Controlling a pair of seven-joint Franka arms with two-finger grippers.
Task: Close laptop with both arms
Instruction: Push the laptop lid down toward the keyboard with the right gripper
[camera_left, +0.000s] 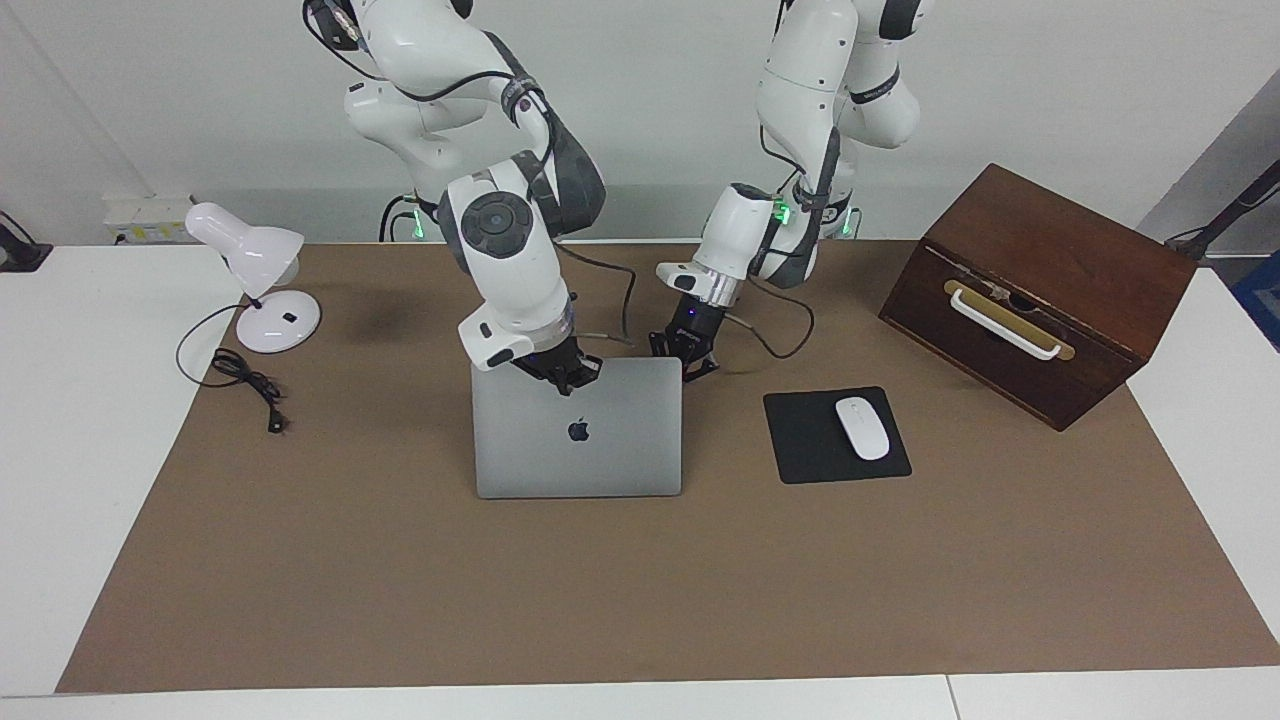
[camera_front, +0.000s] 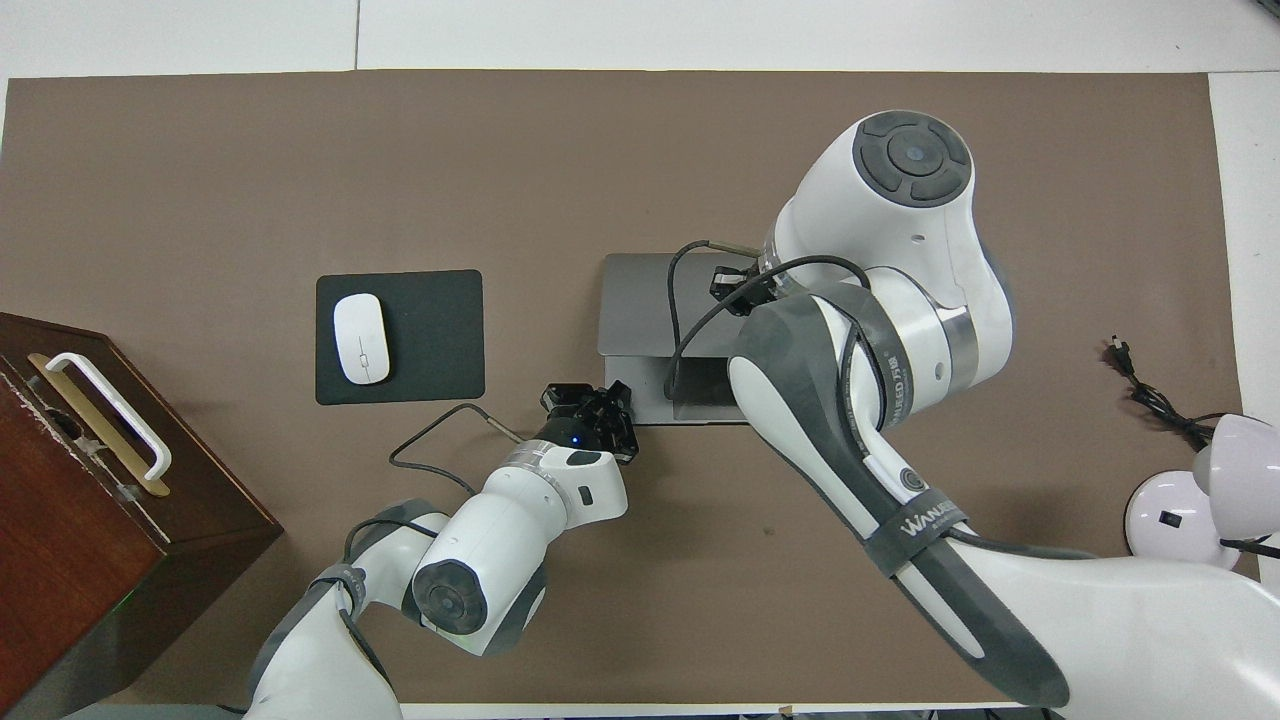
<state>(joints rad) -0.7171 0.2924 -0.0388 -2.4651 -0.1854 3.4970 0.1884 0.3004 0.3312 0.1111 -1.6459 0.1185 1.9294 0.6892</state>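
Lid of the thin silver-grey metal laptop (camera_left: 577, 440) slopes low beneath the clenched right gripper (camera_left: 566, 377) at its raised edge, while the clenched left gripper (camera_left: 686, 362) pins the base corner.

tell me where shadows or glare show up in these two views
Facing view: a soft shadow on the brown mat beside the lamp; the laptop lid is evenly lit, no glare. Overhead view: the right arm hides part of the laptop; faint shadow under the left arm.
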